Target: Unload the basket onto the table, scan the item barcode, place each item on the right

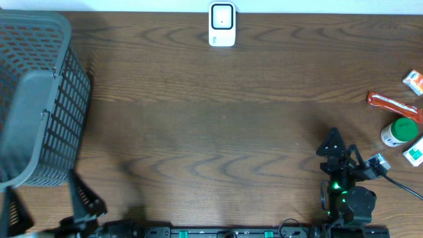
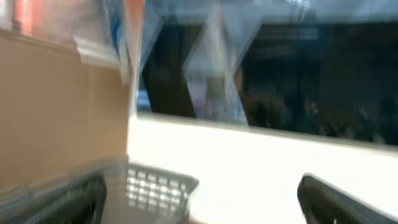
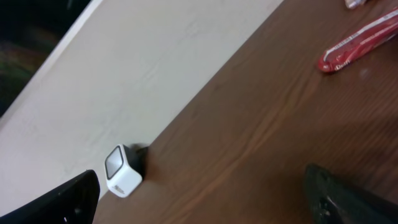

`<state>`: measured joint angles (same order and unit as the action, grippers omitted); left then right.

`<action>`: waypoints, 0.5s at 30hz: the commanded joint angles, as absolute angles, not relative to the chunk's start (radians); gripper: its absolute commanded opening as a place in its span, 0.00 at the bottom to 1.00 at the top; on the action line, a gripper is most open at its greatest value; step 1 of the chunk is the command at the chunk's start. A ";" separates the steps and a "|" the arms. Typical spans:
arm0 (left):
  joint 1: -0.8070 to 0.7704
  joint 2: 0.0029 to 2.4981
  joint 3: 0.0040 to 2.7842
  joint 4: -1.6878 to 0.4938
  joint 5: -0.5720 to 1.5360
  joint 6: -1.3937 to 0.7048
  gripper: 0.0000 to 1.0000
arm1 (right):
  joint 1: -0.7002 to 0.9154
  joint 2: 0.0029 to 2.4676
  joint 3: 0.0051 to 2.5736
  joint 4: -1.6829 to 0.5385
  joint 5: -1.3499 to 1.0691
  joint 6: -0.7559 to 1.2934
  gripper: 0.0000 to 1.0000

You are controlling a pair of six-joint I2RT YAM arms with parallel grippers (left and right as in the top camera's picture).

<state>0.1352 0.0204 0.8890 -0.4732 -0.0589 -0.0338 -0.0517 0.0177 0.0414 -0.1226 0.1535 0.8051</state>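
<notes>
Two grippers were raised at the table's [image 1: 198, 132] near side: left gripper [image 1: 49, 210] and right gripper [image 3: 202, 199], jaws wide apart, both empty. Just right of the latter lay a teal box [image 1: 414, 152], green-lidded bottle [image 1: 400, 131], red packet [image 1: 394, 106] and orange box [image 1: 414, 82]. A grey basket [image 1: 39, 99] stood at the left. The scanner [image 1: 222, 25] sat at the far edge, well apart from the items.
</notes>
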 commanded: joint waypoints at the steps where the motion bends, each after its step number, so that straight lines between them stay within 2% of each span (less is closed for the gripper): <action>1: 0.132 0.042 0.884 -0.591 0.039 -0.237 0.98 | -0.055 0.020 0.035 -0.124 0.153 0.791 0.99; 5: 0.132 0.043 0.884 -0.721 0.124 -0.370 0.98 | -0.055 0.020 0.035 -0.124 0.153 0.791 0.99; 9: 0.132 0.043 0.884 -0.801 0.123 -0.387 0.98 | -0.055 0.020 0.035 -0.124 0.153 0.791 0.99; 15: 0.132 0.043 0.849 -0.764 0.064 -0.387 0.98 | -0.055 0.020 0.035 -0.124 0.153 0.791 0.99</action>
<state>0.1352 0.0349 0.8799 -0.7891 0.0910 -0.3637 -0.0517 0.0185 0.0414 -0.1230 0.1532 0.8040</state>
